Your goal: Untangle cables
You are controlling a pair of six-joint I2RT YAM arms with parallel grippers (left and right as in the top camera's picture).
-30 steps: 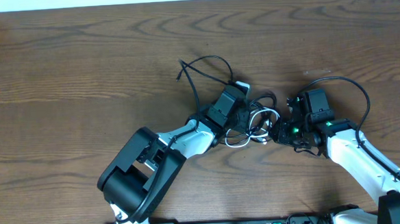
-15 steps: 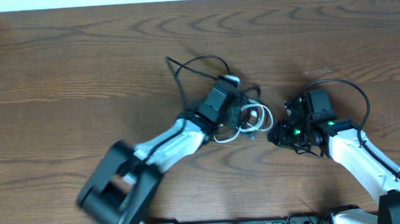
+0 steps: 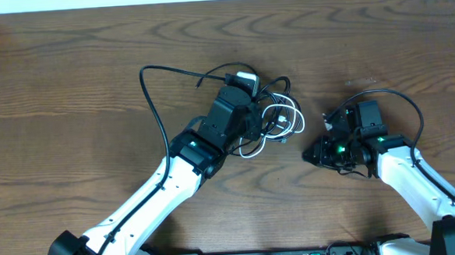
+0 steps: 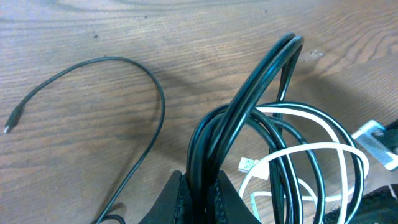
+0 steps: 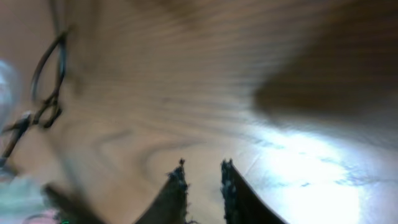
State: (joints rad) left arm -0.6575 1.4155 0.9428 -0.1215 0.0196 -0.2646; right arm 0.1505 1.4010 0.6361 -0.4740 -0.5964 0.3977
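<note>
I read the left pincer as clenched on the cables. In the left wrist view its 2 fingers squeeze a sheaf of black strands between them at the bottom edge, and those strands rise from the left pincer in a tall arch before dropping back into the cables. They hang as 1 tangle above the wooden tabletop, and everything else I place against that tangle.

A white cord coils through the tangle's side nearest the right arm, crossing over and under the black loops. The left wrist view shows the white cord as 2 or 3 overlapping rings with a small white plug lying inside them. A pale block-shaped part of the left arm sits at the tangle's far edge.

From the tangle's opposite side, 1 long black strand sweeps out in a wide curve across bare wood, clear of the knot. In the left wrist view this long black strand ends in a slim plug tip resting on the tabletop.

The right pincer is near the tangle, on the white cord's side, apart from it and touching none of it. Its own view is blurred, yet the right pincer shows a narrow gap with only wood grain between the fingertips, so I call it released and empty.
</note>
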